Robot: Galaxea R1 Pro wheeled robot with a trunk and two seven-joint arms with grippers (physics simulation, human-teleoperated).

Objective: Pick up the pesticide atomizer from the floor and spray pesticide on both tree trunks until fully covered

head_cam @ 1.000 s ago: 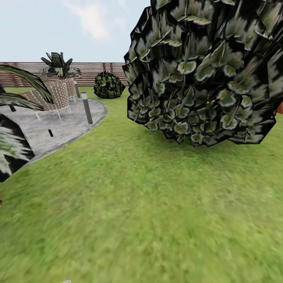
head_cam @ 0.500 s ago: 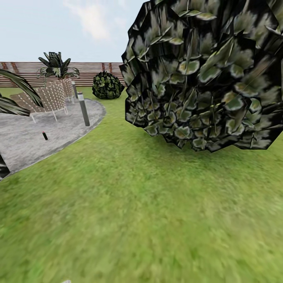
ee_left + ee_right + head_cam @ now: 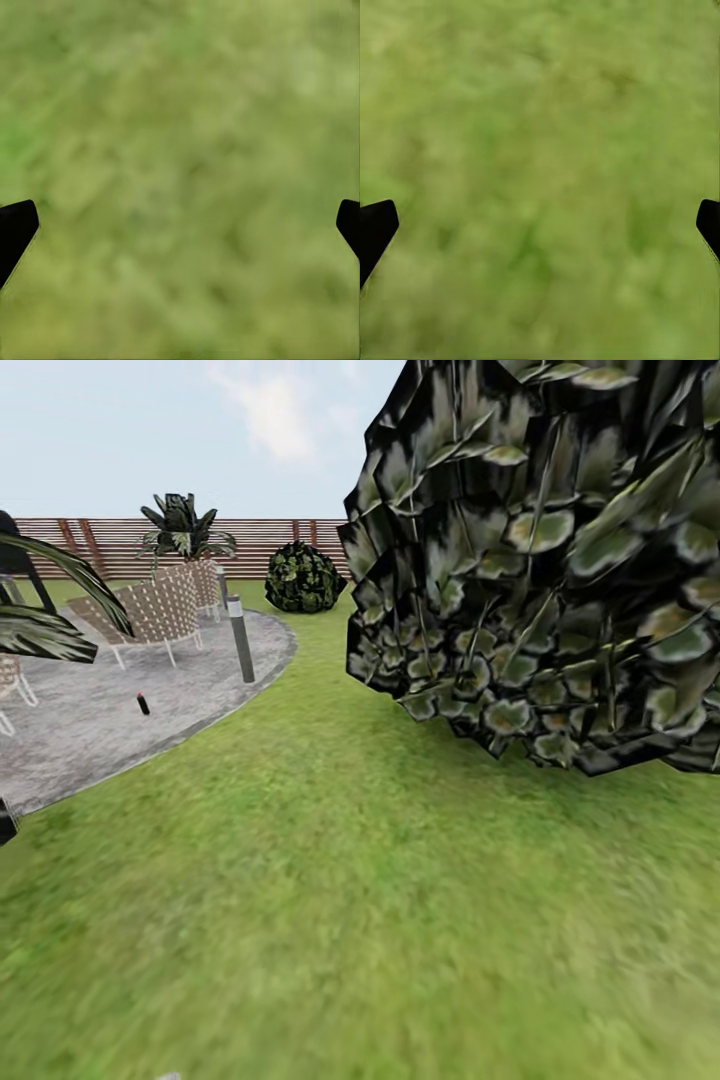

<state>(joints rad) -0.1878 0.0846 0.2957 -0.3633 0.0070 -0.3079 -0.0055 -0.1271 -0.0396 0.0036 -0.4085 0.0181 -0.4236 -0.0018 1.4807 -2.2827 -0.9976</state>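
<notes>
Pincers, left (image 3: pixel 180 225) and right (image 3: pixel 540 225), spread apart over blurry lawn (image 3: pixel 330 900); a small dark cylinder (image 3: pixel 143 704), perhaps the atomizer, stands on grey paving (image 3: pixel 90 730).

big bush (image 3: pixel 540 560) cropped, lawn (image 3: pixel 180 150) blurred

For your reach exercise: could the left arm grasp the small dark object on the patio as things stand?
Probably not. The object lies far off on the patio; the left gripper, open, faces only grass.
</notes>
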